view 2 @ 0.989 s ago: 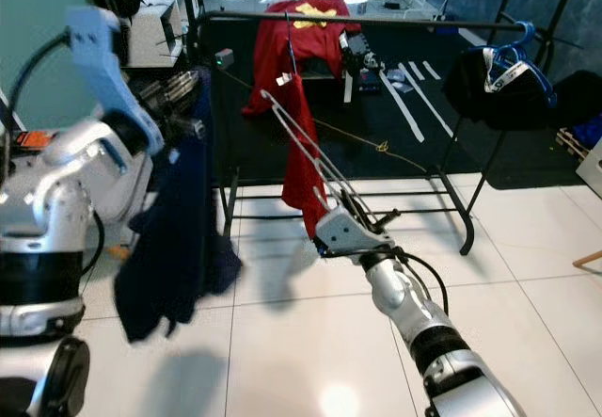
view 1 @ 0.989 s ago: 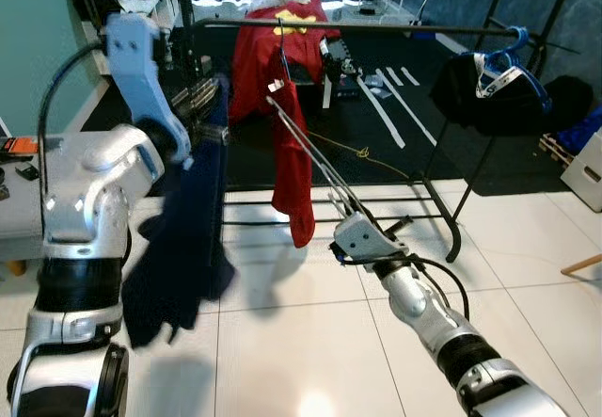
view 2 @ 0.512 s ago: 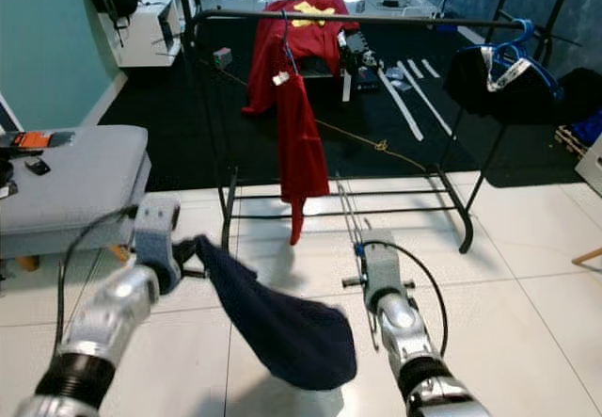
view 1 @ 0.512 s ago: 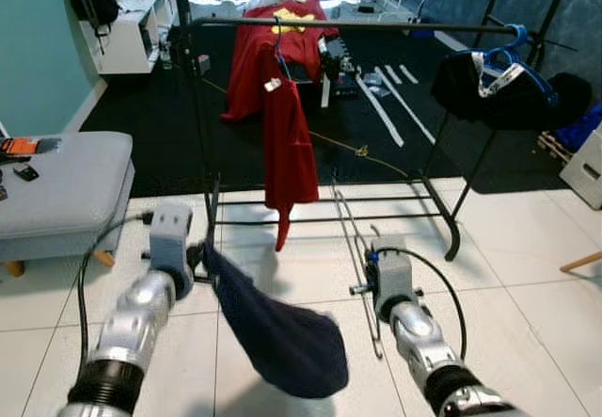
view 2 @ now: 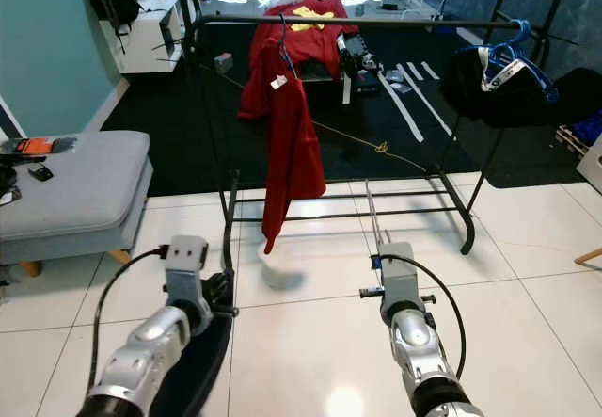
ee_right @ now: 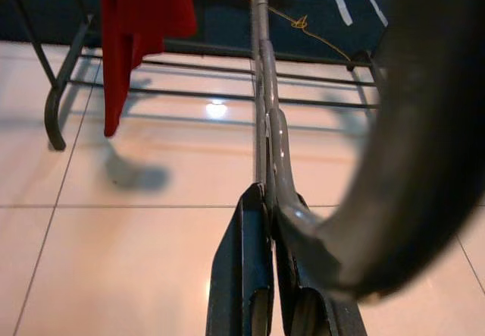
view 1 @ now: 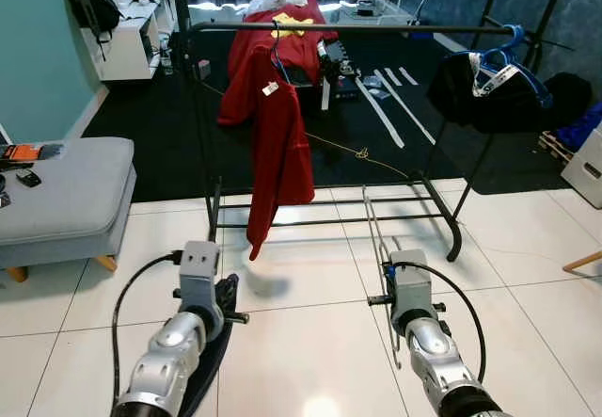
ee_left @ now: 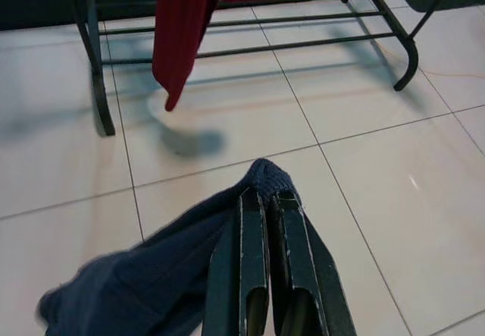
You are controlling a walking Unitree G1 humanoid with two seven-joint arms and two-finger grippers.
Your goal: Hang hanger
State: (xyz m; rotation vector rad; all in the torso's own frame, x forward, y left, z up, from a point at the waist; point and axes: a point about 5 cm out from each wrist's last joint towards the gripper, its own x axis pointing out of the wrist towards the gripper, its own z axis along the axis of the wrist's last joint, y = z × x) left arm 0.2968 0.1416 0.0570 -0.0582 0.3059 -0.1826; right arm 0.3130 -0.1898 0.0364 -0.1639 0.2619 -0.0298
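Observation:
A grey wire hanger (view 1: 376, 238) is clamped between the shut fingers of my right gripper (ee_right: 265, 193), low over the white tiles in front of the black clothes rack (view 1: 357, 29). The hanger's long wire points toward the rack's base. My left gripper (ee_left: 261, 198) is shut on a navy garment (ee_left: 159, 283), which droops in the air below that arm (view 1: 179, 337). A red garment (view 1: 277, 144) hangs from the rail's left part. A black garment on a blue hanger (view 1: 489, 88) hangs at the rail's right end.
A grey padded bench (view 1: 56, 186) stands at the left, a white shelf unit (view 1: 127, 40) behind it. A red costume (view 1: 287, 22) and clutter lie on the black mat beyond the rack. A white box (view 1: 588, 168) sits at the right edge.
Both arms have come down, the left one from near rail height. The navy garment dropped with the left gripper; the wire hanger lowered with the right. The red garment stays hanging.

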